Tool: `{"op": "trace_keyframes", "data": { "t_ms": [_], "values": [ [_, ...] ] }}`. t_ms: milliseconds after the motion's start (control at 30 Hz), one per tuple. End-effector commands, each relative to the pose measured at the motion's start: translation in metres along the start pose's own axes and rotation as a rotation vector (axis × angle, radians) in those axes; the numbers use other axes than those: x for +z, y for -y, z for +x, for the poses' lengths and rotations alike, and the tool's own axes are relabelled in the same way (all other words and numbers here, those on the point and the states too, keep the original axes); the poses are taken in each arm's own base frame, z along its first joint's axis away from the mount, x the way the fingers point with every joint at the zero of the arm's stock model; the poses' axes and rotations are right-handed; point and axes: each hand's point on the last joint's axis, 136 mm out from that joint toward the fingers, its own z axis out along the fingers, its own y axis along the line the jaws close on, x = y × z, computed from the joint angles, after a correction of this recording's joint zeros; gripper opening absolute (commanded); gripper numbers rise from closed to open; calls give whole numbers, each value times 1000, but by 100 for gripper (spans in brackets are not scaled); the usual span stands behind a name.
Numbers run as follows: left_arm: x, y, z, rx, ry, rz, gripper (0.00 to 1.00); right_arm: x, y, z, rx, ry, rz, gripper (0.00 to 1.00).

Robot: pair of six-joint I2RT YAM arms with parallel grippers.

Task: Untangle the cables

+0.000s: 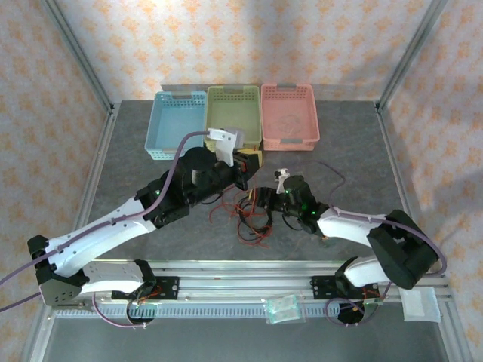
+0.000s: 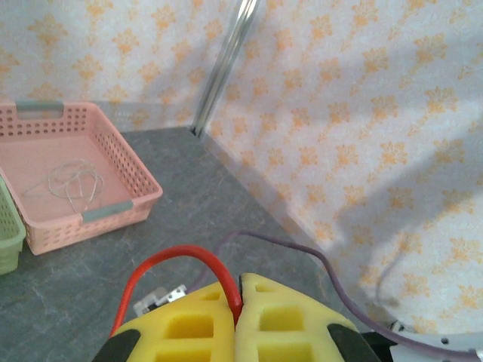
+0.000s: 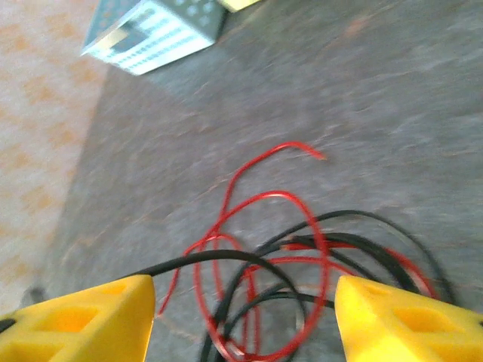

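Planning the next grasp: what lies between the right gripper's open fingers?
In the right wrist view, looped red cables and black cables lie there on the table.

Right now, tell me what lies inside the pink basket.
A pale whitish cable lies in loose loops on the floor of the pink basket. The strip of floor just behind its near wall is covered by that wall in the left wrist view.
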Motion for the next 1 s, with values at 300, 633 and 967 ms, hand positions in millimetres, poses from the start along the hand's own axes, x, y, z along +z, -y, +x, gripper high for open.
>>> {"op": "trace_keyframes", "data": {
  "t_ms": [300, 633, 967],
  "values": [
    [-5, -6, -36, 44, 86, -78, 0, -105, -12, -66, -138, 412, 74, 79],
    [2, -5, -38, 41, 78, -67, 0, -114, -92, -45, -415, 206, -235, 77],
    [5, -4, -33, 25, 80, -50, 0, -87, -110, -44, -334, 165, -367, 60]
  ]
}}
